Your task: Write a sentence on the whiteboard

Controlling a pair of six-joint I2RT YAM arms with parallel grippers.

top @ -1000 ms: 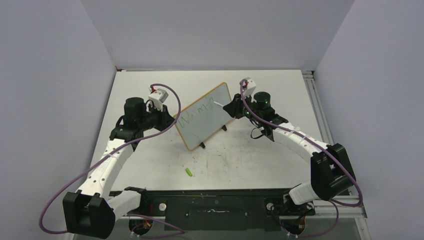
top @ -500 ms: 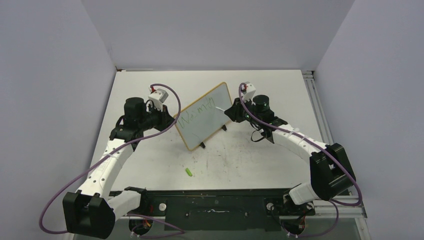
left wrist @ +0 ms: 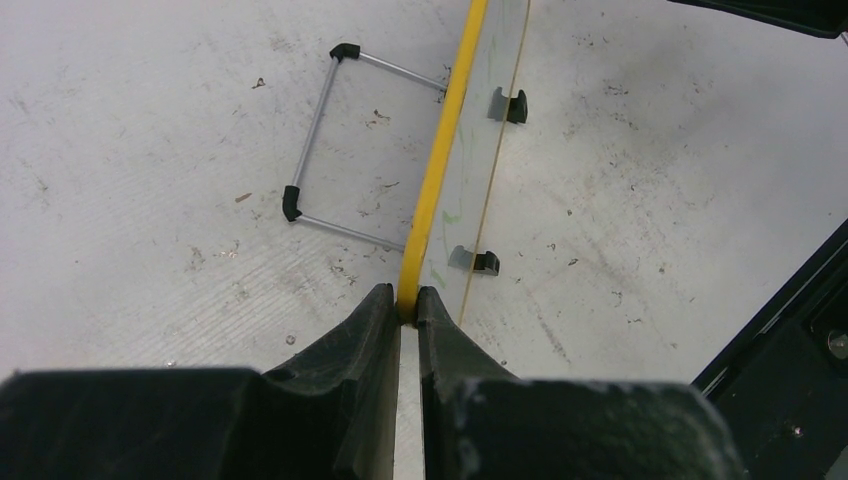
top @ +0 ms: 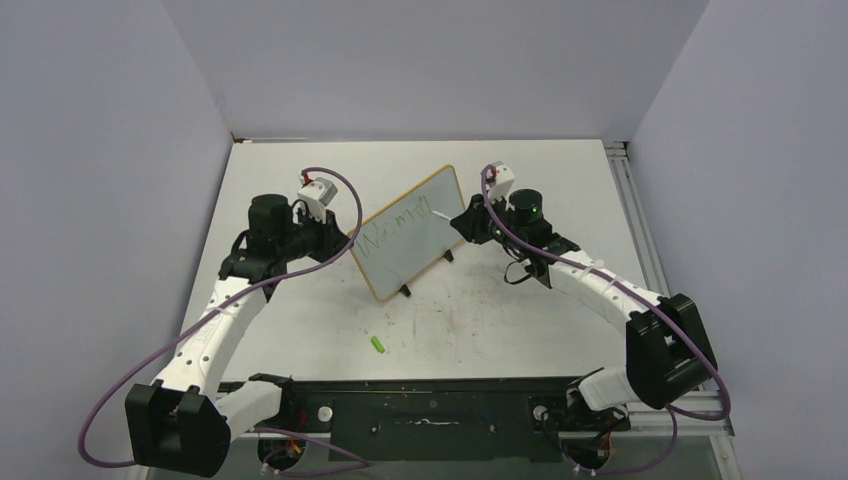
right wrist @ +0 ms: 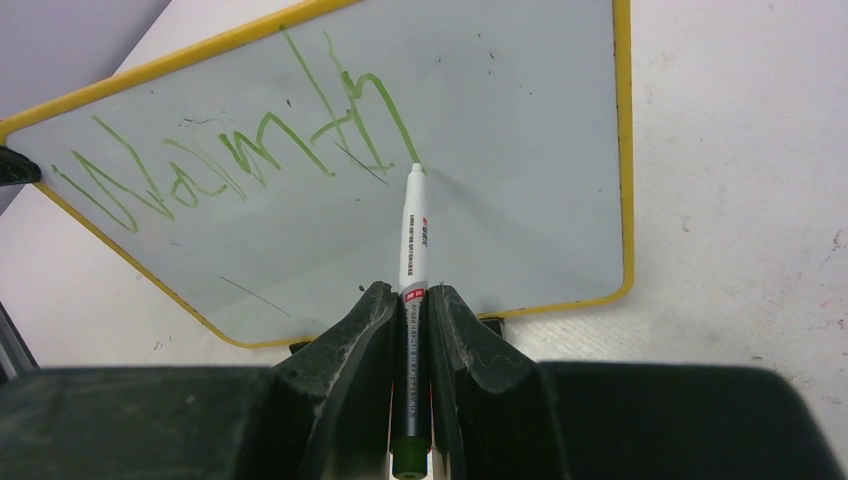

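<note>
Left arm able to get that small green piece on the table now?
Probably not yet: the left gripper is shut on the whiteboard's edge. The green piece lies in the open near that arm, but the board must be let go first.

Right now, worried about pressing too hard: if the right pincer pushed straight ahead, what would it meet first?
The whiteboard: the marker gripped by the right pincer points straight at its face, tip seemingly touching it at the end of the green writing.

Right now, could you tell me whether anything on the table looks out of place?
Only a small green piece, perhaps a marker cap, lying loose on the table in front of the whiteboard.
</note>
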